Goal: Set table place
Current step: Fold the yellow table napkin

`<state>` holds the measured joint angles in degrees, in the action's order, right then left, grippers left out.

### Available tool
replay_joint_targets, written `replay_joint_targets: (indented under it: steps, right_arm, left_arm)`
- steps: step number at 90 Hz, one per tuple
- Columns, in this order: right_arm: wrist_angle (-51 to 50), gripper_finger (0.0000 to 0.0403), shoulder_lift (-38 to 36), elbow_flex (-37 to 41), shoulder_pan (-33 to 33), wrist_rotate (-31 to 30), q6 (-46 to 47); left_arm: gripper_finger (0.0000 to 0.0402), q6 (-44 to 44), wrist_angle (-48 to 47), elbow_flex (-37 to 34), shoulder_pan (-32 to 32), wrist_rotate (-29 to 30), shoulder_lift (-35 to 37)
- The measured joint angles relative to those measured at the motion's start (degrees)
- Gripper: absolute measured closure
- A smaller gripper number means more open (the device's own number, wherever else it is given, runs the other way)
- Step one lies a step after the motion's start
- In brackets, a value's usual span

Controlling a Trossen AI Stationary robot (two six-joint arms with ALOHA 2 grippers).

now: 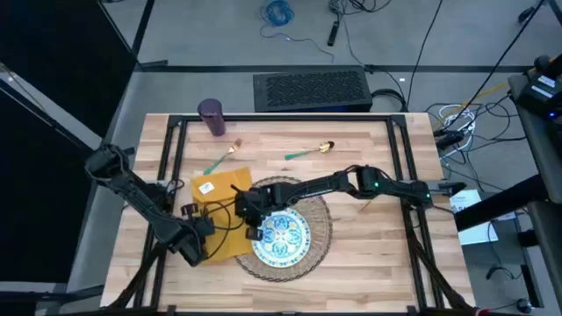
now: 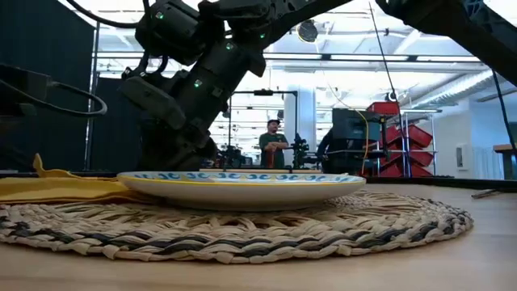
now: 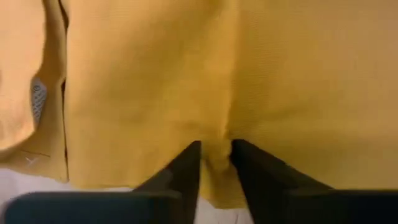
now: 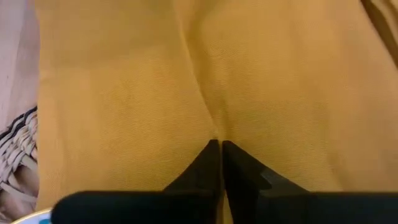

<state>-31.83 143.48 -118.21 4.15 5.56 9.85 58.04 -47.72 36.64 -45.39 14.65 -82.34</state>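
- The left hand [image 3: 214,163] is low over the napkin [image 1: 219,197], at the napkin's edge nearest the table's front-left; its two fingers pinch a small fold of the yellow cloth between them.
- The right hand [image 4: 221,155] reaches across from the right side and sits on the napkin just beside the plate [image 1: 281,235]; its fingers are pressed almost together on a ridge of the cloth.
- The napkin lies on the table [image 1: 378,254] left of centre, with one side overlapping the left edge of the placemat [image 1: 320,230].
- The plate rests in the middle of the round woven placemat, flat and level in the low view.
- A fork [image 1: 224,155] and a spoon [image 1: 309,151] lie on bare wood toward the far side, apart from each other and from the placemat.
- The purple cup [image 1: 211,116] stands upright near the far-left corner.
- In the room beyond the table a person [image 2: 274,145] stands facing the table.
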Motion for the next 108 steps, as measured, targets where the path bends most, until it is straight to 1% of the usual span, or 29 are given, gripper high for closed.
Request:
replay_joint_targets:
  steps: [5, 15, 37, 64, 74, 86, 95, 108]
  right_arm:
    - [-0.06, 0.0401, -0.19, 0.0, -0.13, 0.09, -0.01]
    - [-0.9, 0.0402, -1.14, 0.18, -0.44, -0.2, -0.04]
    - [-2.02, 0.0403, -3.56, 0.15, -1.77, -0.54, -0.4]
    - [-1.84, 0.0403, -4.14, 0.13, -1.97, -0.17, -0.2]
    - [-1.82, 0.0403, -4.14, -0.01, -2.0, -0.13, -0.21]
    - [-3.2, 0.0403, -4.14, -2.21, -2.3, -0.37, -1.0]
    - [-5.7, 0.0403, -4.18, -5.09, -2.47, -2.77, -2.59]
    - [-6.97, 0.0403, -4.33, -8.06, -3.57, -4.08, -4.69]
  left_arm:
    - [0.039, -0.34, -0.02, 0.02, 0.0, 0.07, -0.02]
    - [0.0399, -1.45, -1.99, 1.19, 0.0, 0.35, -0.05]
    - [0.0402, -1.45, -9.87, 4.91, 0.0, 1.81, 0.35]
    - [0.0401, 0.06, -15.04, 6.78, 0.13, 4.17, 0.65]
    - [0.0401, 0.11, -15.25, 6.78, 0.66, 4.32, 0.67]
    - [0.0401, 0.08, -15.55, 6.78, 1.77, 4.75, 0.67]
    - [0.0401, 0.06, -16.63, 6.78, 2.54, 5.49, 0.7]
    - [0.0401, 1.53, -18.48, 6.78, 3.86, 8.2, 1.21]
